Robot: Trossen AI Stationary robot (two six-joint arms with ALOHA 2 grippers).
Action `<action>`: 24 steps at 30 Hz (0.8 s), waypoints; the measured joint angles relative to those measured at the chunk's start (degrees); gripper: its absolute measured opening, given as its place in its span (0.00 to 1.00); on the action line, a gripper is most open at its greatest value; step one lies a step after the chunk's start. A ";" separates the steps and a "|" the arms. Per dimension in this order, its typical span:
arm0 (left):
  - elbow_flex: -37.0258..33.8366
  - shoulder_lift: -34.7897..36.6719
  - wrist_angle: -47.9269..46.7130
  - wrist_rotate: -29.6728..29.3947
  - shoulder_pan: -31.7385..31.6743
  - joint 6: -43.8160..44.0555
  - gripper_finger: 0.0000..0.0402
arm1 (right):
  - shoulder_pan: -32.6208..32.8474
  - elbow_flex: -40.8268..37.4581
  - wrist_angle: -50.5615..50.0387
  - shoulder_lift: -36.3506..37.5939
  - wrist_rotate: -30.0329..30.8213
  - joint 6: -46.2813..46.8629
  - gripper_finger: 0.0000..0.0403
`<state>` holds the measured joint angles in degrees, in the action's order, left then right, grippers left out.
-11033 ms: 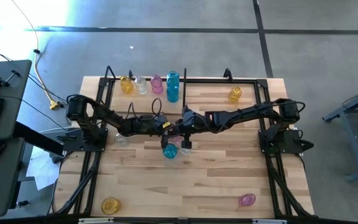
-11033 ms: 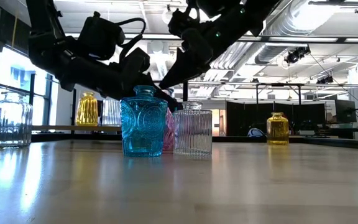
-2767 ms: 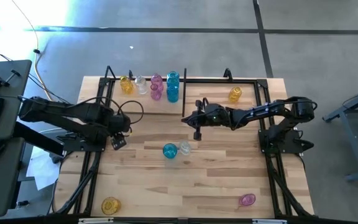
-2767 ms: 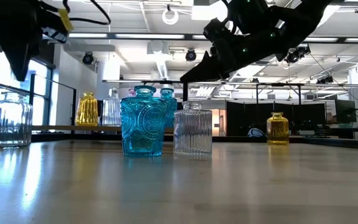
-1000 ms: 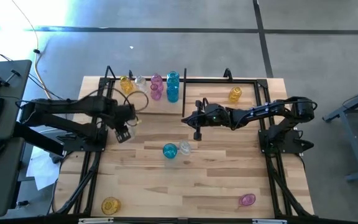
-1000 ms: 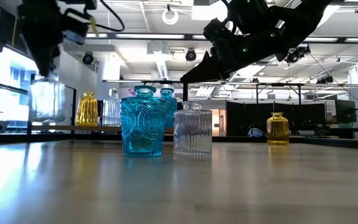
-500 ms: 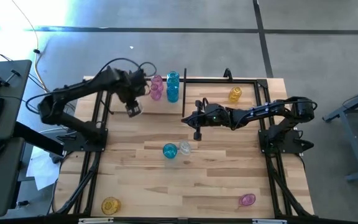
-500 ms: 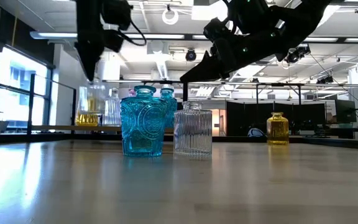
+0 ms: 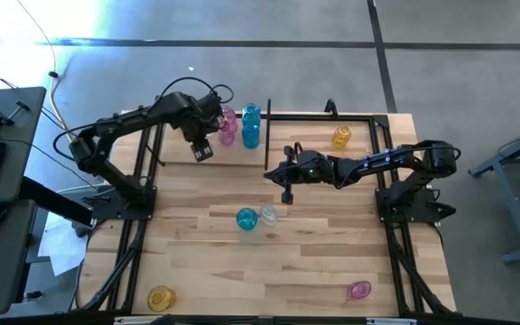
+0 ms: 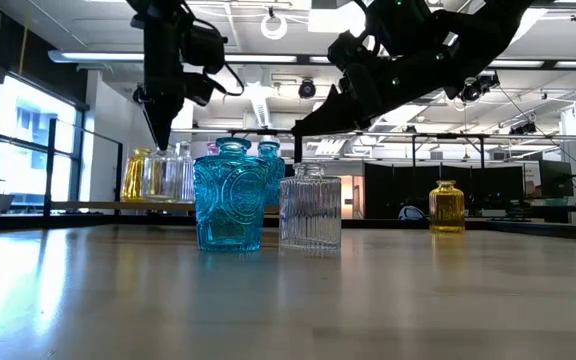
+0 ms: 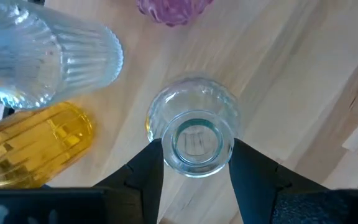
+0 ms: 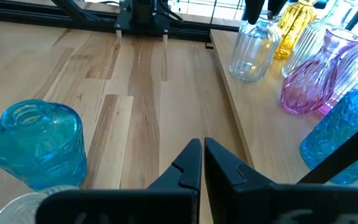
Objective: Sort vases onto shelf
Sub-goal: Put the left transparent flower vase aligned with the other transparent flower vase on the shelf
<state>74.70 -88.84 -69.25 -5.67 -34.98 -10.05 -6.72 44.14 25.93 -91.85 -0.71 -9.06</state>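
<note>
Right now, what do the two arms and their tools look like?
Both arms are dark, jointed and slim. The left arm carries a loose black cable looping above its wrist and a black block with small white marks near the left tool. The right tool ends in two flat, tapered black fingers. No markings are legible.

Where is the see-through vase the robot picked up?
The clear vase is between the left gripper's fingers, over the shelf at the table's far left, beside the yellow vase and another clear one.
</note>
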 joint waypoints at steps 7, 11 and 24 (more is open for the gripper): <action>-0.02 -0.05 0.13 0.07 -0.33 -0.31 0.43 | 0.00 0.00 -0.01 0.00 -0.89 0.22 0.00; -0.07 -0.09 0.17 -0.42 -0.31 -1.02 0.45 | 0.00 0.00 -0.03 0.00 -1.40 0.22 0.00; -0.07 -0.08 1.85 -4.52 -0.31 -1.61 0.47 | 0.00 0.00 -0.01 0.00 -1.41 0.23 0.00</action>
<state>74.63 -88.92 -67.40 -10.20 -35.29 -11.66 -6.72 44.14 25.91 -91.85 -2.12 -8.83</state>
